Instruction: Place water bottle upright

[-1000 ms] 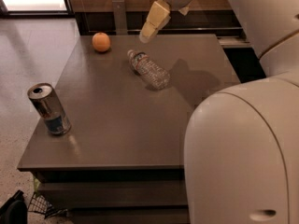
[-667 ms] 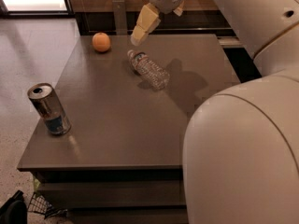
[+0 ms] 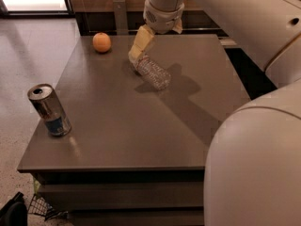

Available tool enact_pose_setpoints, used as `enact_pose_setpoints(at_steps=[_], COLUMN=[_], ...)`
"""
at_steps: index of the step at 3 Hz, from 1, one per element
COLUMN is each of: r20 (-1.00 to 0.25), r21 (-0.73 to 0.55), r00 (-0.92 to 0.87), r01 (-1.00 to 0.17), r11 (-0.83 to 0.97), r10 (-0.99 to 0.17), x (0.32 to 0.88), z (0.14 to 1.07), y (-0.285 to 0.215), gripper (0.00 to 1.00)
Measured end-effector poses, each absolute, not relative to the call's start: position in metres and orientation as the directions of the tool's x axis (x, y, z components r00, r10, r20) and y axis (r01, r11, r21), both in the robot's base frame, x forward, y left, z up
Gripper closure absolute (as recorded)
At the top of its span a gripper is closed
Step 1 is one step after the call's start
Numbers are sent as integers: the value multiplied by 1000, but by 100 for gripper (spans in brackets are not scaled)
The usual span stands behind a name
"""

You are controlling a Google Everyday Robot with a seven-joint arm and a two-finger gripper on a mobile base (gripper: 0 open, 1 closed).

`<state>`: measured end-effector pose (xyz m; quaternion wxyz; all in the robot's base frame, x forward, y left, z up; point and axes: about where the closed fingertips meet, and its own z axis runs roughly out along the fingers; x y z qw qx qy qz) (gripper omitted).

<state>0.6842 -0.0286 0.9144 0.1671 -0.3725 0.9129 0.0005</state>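
Observation:
The water bottle (image 3: 155,74) is a small clear ribbed plastic bottle. It lies on its side on the grey table (image 3: 117,121), a little behind the middle, with its neck end pointing to the back left. My gripper (image 3: 143,51) hangs from the arm right over the bottle's neck end, and its cream finger (image 3: 140,44) reaches down to the neck and hides the cap. The jaws look spread and hold nothing.
An orange (image 3: 101,42) lies at the table's back left. A shiny silver drink can with a blue label (image 3: 49,109) stands upright near the front left edge. The robot's white body (image 3: 256,164) fills the right foreground.
The gripper has moved left and down, from above and behind the bottle to its neck end. The bottle, the orange and the can have not moved.

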Motion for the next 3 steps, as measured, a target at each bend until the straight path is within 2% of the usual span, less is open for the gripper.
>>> enact_pose_setpoints(at_steps=[3], r20=[-241], r21=[-49], r00=[-748], r01=[-627], r11=[777], r10=[-619], x=[709], z=[892], y=[-13], gripper=[0])
